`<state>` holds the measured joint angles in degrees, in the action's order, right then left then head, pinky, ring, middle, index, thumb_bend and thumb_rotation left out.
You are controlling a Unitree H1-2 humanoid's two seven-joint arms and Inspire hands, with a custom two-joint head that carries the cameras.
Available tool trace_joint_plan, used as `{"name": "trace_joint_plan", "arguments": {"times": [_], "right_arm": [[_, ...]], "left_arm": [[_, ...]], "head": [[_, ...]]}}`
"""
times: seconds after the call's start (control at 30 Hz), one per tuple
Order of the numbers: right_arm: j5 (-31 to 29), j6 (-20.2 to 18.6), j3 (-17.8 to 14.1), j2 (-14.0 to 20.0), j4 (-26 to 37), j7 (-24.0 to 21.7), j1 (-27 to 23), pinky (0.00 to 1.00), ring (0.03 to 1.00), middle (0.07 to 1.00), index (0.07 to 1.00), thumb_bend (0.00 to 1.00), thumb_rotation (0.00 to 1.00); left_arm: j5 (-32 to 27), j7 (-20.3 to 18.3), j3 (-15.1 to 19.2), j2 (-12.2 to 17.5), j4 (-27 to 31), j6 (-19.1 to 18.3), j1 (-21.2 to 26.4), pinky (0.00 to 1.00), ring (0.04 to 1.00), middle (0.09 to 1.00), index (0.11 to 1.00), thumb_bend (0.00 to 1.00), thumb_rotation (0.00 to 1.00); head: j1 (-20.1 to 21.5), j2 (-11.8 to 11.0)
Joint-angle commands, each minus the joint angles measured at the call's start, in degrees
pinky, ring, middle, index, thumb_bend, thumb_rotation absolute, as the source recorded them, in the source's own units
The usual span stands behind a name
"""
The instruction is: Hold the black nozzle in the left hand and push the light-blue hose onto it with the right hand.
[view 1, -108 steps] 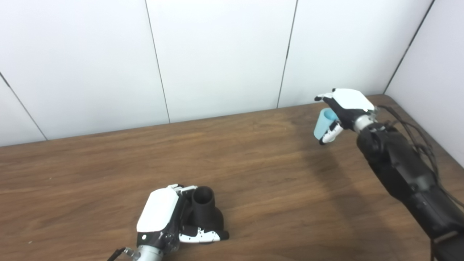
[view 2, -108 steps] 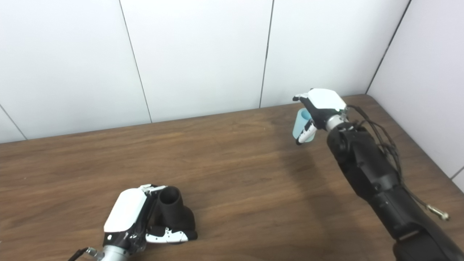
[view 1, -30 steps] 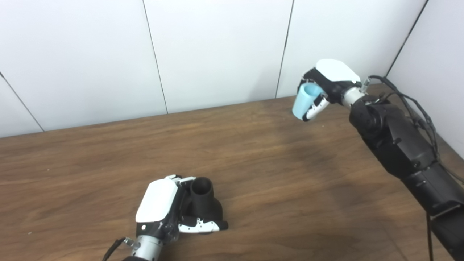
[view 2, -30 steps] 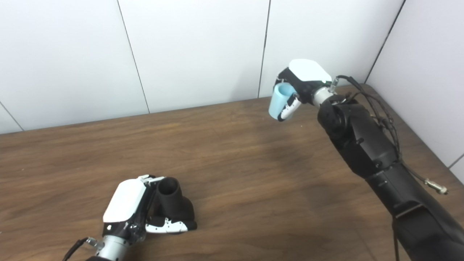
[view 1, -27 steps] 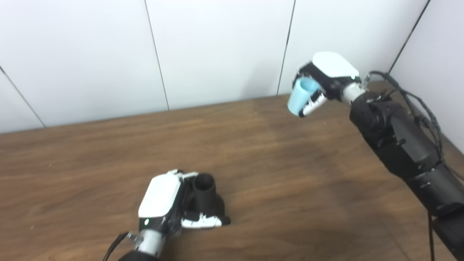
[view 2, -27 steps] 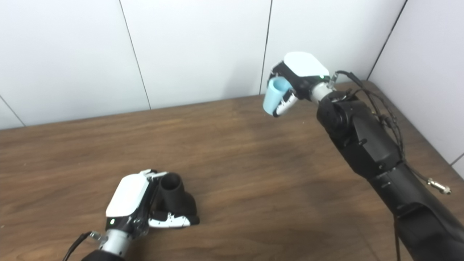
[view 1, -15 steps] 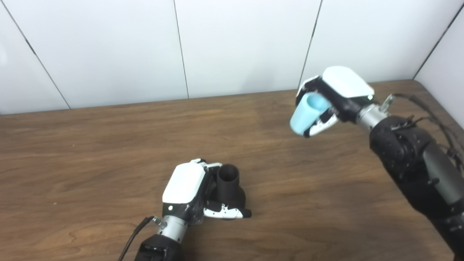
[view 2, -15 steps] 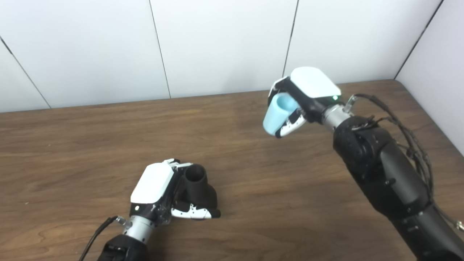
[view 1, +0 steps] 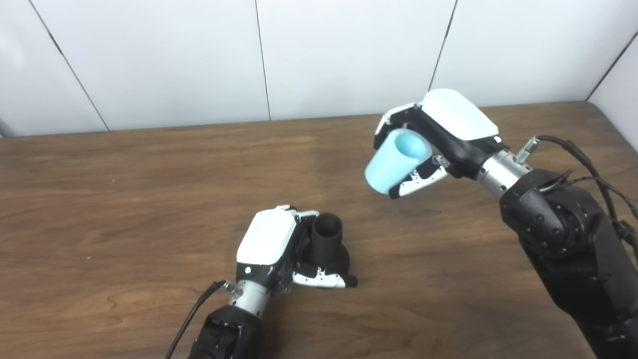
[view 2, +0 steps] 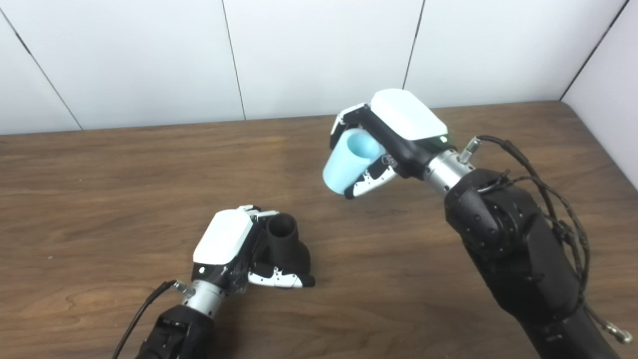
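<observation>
We hold the nozzle low, with the hose in the air and well apart from it.

Nearest, our left hand [view 1: 266, 244] clasps the matte black flared plastic nozzle [view 1: 327, 244] on the brown wooden table [view 1: 124, 199]. Farther off, our right hand [view 1: 438, 137] grips the short light-blue rubbery hose [view 1: 396, 160], which is tilted — a skewed approach could jam its rim or tip the nozzle.

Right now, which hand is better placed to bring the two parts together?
The right hand: it holds the light-blue hose piece in the air, apart from the black plastic nozzle. The left hand grips that nozzle on the wooden table, open end up, so it should probably just brace.
</observation>
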<state>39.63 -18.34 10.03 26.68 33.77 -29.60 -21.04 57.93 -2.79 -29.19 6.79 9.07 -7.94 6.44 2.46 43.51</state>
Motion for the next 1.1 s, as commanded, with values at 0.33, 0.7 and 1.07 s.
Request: {"name": "trace_joint_plan", "arguments": {"times": [0.33,0.7,1.07], "right_arm": [[0.9,-3.3,-0.5,-3.3,11.6,-5.8,-1.6,0.38,0.404,0.493,0.504,0.52,0.0],[0.8,-8.1,-2.1,-5.4,17.2,-11.8,-3.8,0.36,0.395,0.5,0.508,0.52,0.0],[4.9,-6.0,-0.5,-6.0,17.1,-13.4,-2.6,0.37,0.394,0.496,0.51,0.52,0.0]], "left_arm": [[0.5,-2.2,-0.1,-0.8,0.5,-1.1,-1.4,0.82,0.633,0.428,0.511,0.52,0.0],[0.9,-1.9,-0.2,-0.7,0.3,-0.5,-1.3,0.82,0.639,0.44,0.517,0.52,0.0],[1.0,-1.9,-0.2,-0.9,0.4,-0.7,-1.3,0.82,0.638,0.443,0.515,0.52,0.0]], "head": [[-0.2,0.5],[-0.3,0.5],[-0.5,0.9]]}}
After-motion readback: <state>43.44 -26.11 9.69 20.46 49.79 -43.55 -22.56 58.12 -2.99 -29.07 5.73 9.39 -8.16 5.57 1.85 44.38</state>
